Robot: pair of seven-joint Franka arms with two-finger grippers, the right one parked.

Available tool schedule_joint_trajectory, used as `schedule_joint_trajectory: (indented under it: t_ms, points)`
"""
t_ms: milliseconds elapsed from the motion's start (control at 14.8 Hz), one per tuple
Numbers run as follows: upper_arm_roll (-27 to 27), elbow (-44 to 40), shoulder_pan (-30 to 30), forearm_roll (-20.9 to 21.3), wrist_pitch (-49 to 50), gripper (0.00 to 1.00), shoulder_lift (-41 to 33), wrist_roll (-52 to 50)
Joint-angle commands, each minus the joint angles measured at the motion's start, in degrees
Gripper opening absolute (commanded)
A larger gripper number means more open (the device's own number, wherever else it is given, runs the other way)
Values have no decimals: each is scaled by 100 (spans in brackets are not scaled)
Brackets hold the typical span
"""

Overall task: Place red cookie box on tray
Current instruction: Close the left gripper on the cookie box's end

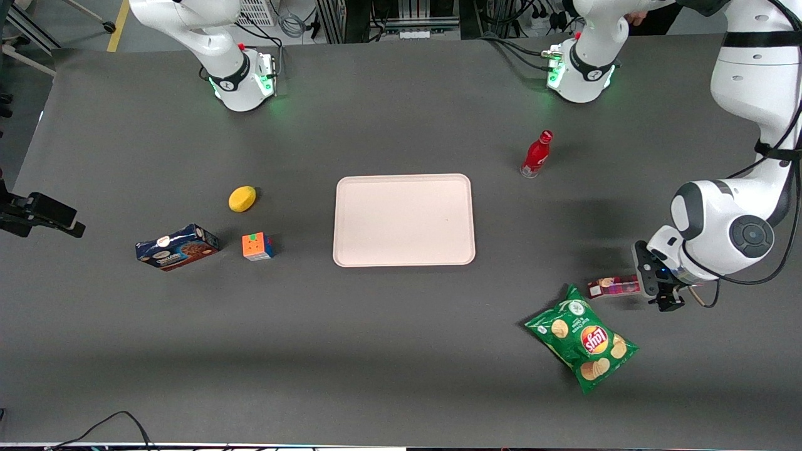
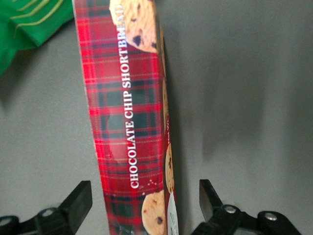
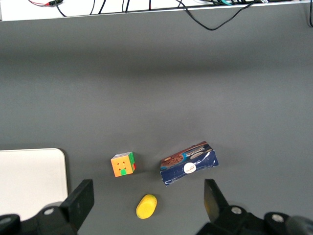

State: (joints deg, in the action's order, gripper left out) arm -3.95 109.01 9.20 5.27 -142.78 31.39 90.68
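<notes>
The red cookie box (image 1: 613,287) lies flat on the table toward the working arm's end, beside the green chip bag. In the left wrist view the box (image 2: 129,122) is a long red plaid carton reading "chocolate chip shortbread". My left gripper (image 1: 664,294) hangs over one end of the box, partly hiding it. It is open (image 2: 145,200), with one finger (image 2: 78,200) on each side of the box and a gap to each. The pale cream tray (image 1: 351,250) lies in the table's middle, with nothing on it.
A green chip bag (image 1: 583,338) lies beside the red box, nearer the front camera; its corner shows in the left wrist view (image 2: 29,22). A red bottle (image 1: 537,155) stands farther back. A yellow lemon (image 1: 242,198), colour cube (image 1: 257,246) and blue cookie box (image 1: 177,247) lie toward the parked arm's end.
</notes>
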Motion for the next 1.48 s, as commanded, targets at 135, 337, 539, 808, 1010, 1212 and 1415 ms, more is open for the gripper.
schedule_joint_trajectory:
  t_ms: [135,337,539,808,1010,1212,1415]
  points:
    - [-10,-2,20,-87,-65,32,-28,257]
    - [-18,-107,3,-87,5,16,-107,257]
    - [-27,-266,-23,-87,258,8,-265,249]
    - [-27,-949,-32,-113,1381,6,-660,239]
    - [-27,-1653,-41,-131,2612,6,-985,231]
    - [-36,-1936,-50,-148,3194,6,-1337,187]
    - [-36,-1927,-50,-210,3310,6,-1618,-180]
